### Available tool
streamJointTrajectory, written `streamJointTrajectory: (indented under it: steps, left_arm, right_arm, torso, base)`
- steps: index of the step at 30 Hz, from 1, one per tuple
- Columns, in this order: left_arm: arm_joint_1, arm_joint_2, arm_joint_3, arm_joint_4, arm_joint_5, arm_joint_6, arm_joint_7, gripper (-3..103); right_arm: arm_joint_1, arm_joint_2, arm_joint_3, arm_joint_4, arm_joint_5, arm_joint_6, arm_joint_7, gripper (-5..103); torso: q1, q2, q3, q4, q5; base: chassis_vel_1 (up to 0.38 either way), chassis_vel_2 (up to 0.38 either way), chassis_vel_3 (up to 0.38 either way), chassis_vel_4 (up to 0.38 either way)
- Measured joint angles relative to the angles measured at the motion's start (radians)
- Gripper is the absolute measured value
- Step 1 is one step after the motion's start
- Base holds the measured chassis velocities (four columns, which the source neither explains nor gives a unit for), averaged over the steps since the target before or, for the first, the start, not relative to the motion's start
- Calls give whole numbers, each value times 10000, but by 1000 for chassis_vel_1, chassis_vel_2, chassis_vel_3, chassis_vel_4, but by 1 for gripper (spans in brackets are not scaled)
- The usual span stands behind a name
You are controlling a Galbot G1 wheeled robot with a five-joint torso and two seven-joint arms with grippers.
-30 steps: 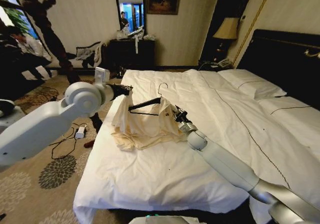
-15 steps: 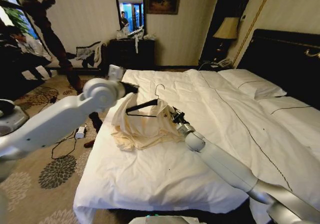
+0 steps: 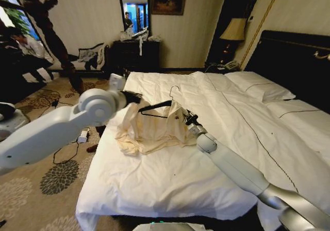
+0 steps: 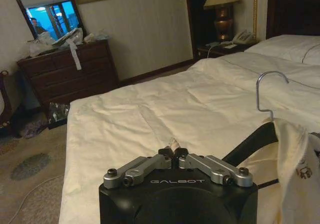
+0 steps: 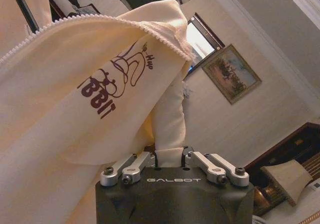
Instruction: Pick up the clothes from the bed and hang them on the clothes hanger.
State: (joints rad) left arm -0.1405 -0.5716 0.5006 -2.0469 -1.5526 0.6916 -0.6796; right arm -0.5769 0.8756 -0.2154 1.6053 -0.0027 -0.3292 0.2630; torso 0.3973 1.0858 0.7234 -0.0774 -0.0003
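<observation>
Over the near left part of the bed (image 3: pixel 170 179), the right gripper (image 5: pixel 170 156) pinches a fold of the cream zip-up jacket (image 3: pixel 152 130), draped on the black clothes hanger (image 3: pixel 154 107), while the left gripper (image 4: pixel 173 154), farther off, has its jaws pressed together on the garment's other edge.

Warm, dim room light here, and the white bed (image 3: pixel 170 174) is the brightest thing in the head view, its sheet nearly washed out. The window (image 3: pixel 13 14) at the far left glows blue-white, and the mirror (image 3: pixel 135 9) glows blue too. Straight lines bow toward the edges of that view. In the right wrist view the cream garment (image 5: pixel 75 109) close to the lens looks soft.
</observation>
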Motion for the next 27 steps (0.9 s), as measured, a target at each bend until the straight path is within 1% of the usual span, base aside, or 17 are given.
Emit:
streamJointTrajectory:
  steps: [3,4,5,7,8,11,15,18,19,21,23,25,27]
  left_arm:
    - [9,-121,13,-177,-41,-51,-118,1]
    - [9,-226,54,-228,-55,-63,-183,1]
    - [10,-487,157,-214,-37,-70,-279,1]
    - [10,-751,243,34,126,-75,-312,1]
    - [10,-751,243,34,126,-75,-312,1]
    - [-27,-999,304,517,292,-80,-308,1]
    - [-164,-1278,400,888,557,-82,-284,1]
    - [-417,-1730,562,1193,880,-87,-218,1]
    - [-417,-1730,562,1193,880,-87,-218,1]
    - [-745,-2047,675,1224,711,-88,-245,1]
    - [-1037,-2208,790,1256,585,-90,-217,1]
    - [-1239,-2248,876,1374,624,-90,-107,1]
    - [-1462,-2314,1018,1634,869,-90,53,1]
  right_arm:
    - [74,70,-83,50,173,-180,74,19]
    - [107,104,-126,103,248,-244,101,19]
    - [168,166,-226,246,350,-372,141,19]
    - [209,196,-368,534,413,-506,173,19]
    - [209,196,-368,534,413,-506,173,19]
    - [196,155,-531,1063,451,-622,186,19]
    - [193,104,-697,1343,314,-639,173,19]
    - [278,151,-902,1300,135,-603,139,19]
    - [278,151,-902,1300,135,-603,139,19]
    - [307,246,-975,1130,61,-574,137,19]
    - [307,300,-996,960,-29,-509,134,19]
    - [292,308,-995,900,-93,-463,124,19]
    - [271,312,-1011,836,-174,-402,92,19]
  torso:
    - [-1,0,0,-4,3]
    - [-1,0,0,-7,5]
    - [0,0,0,-8,5]
    - [1,-1,0,-8,5]
    - [1,-1,0,-8,5]
    - [0,0,1,-3,2]
    - [-1,0,0,-4,1]
    - [2,0,1,-5,1]
    - [2,0,1,-5,1]
    - [1,-1,1,-5,5]
    - [0,0,0,-8,7]
    - [0,0,0,-9,7]
    - [1,-1,1,-2,3]
  base:
    - [0,0,0,0]
    - [0,0,0,0]
    - [0,0,0,0]
    - [0,0,0,0]
    - [0,0,0,0]
    - [0,0,0,0]
    - [0,0,0,0]
    - [0,0,0,0]
    - [0,0,0,0]
    - [0,0,0,0]
    - [0,0,0,0]
    - [0,0,0,0]
    - [0,0,0,0]
